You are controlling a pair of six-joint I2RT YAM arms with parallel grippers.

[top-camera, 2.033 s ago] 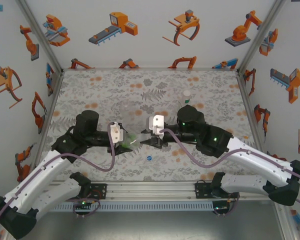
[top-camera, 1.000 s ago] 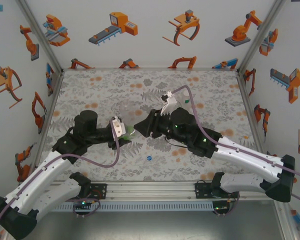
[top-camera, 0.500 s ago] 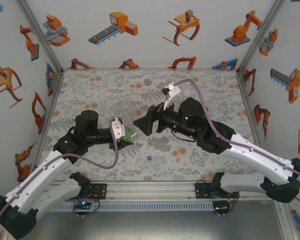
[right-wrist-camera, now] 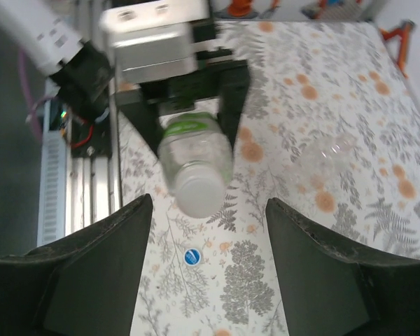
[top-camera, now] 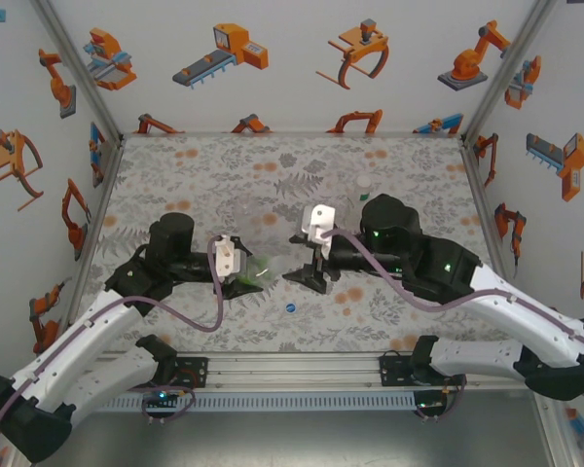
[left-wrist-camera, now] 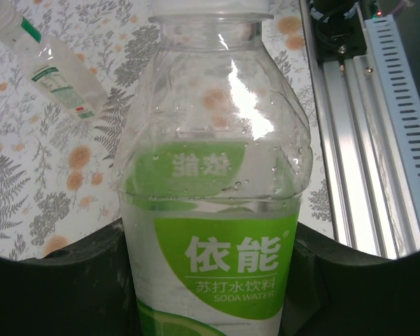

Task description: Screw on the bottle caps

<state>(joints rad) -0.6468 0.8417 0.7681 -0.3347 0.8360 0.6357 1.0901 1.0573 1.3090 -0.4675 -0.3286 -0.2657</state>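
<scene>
The left gripper [top-camera: 245, 273] is clamped on a green-labelled soda-water bottle [left-wrist-camera: 211, 210]. Its dark fingers [left-wrist-camera: 63, 287] press the label from either side in the left wrist view. The bottle is held clear of the floral table [top-camera: 175, 175], and a white cap [right-wrist-camera: 197, 194] sits on its neck. The capped end points at the right gripper [top-camera: 305, 277].

The right gripper is just beyond that capped end, apart from it. Its two fingers are spread wide with nothing between them. In the right wrist view the white cap faces the camera through the gap.

A blue cap [top-camera: 290, 307] lies flat on the table. It is below the bottle's capped end and a little nearer the arm bases, touching neither gripper.

A clear bottle [left-wrist-camera: 59, 66] with a green band at its neck and a small label stands upright on the table. It is on the far side of the held bottle, well apart from it. I cannot tell whether it has a cap.
</scene>
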